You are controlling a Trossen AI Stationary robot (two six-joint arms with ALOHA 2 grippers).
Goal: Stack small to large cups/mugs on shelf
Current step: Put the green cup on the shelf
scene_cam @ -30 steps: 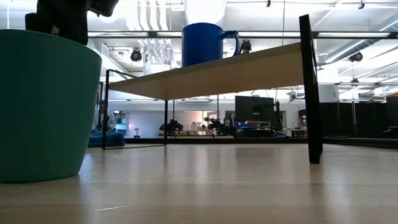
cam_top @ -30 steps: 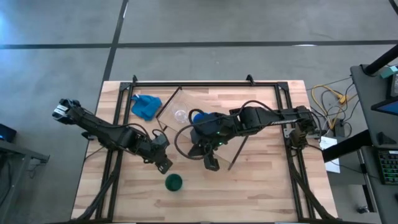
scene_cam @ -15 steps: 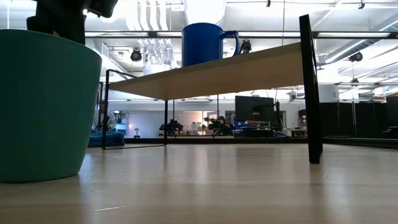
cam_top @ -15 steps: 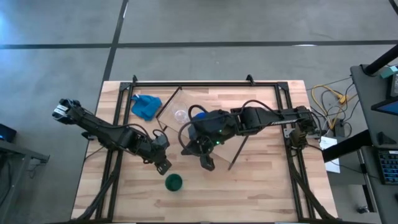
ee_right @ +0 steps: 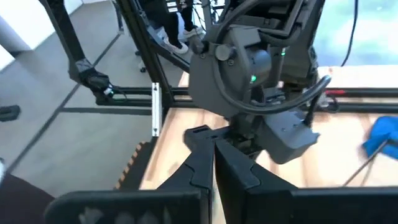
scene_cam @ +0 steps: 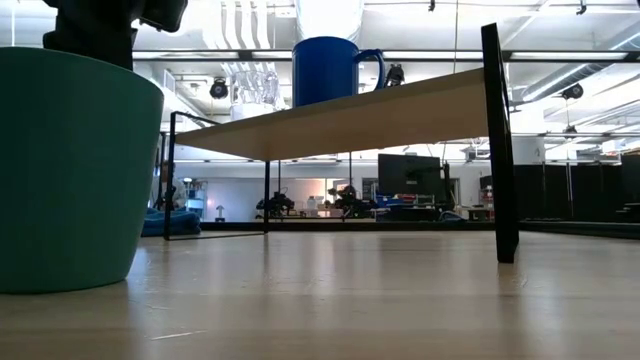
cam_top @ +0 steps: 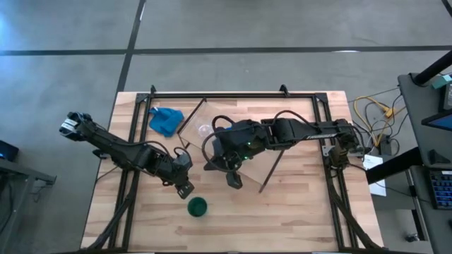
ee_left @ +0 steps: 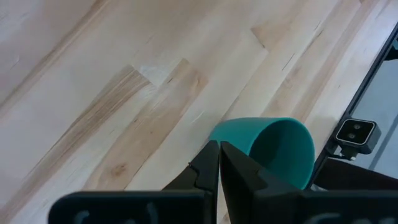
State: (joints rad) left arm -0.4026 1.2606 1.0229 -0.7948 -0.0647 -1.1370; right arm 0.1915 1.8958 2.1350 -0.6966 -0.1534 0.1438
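While both arms hover, green cup point(cam_top: 197, 206) stands unstacked.

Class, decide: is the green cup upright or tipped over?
Upright: the green cup stands on its narrower base on the table, its round open mouth facing up.

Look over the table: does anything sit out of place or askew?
Yes: the dark green cup stands alone on the tabletop, off the shelf that holds the blue mug. A blue cloth lies crumpled nearby.

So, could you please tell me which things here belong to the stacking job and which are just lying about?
Job:
- dark green handleless cup
- bright blue handled mug
- tiny clear glass cup
- light-wood shelf

Lying about:
- crumpled blue cloth
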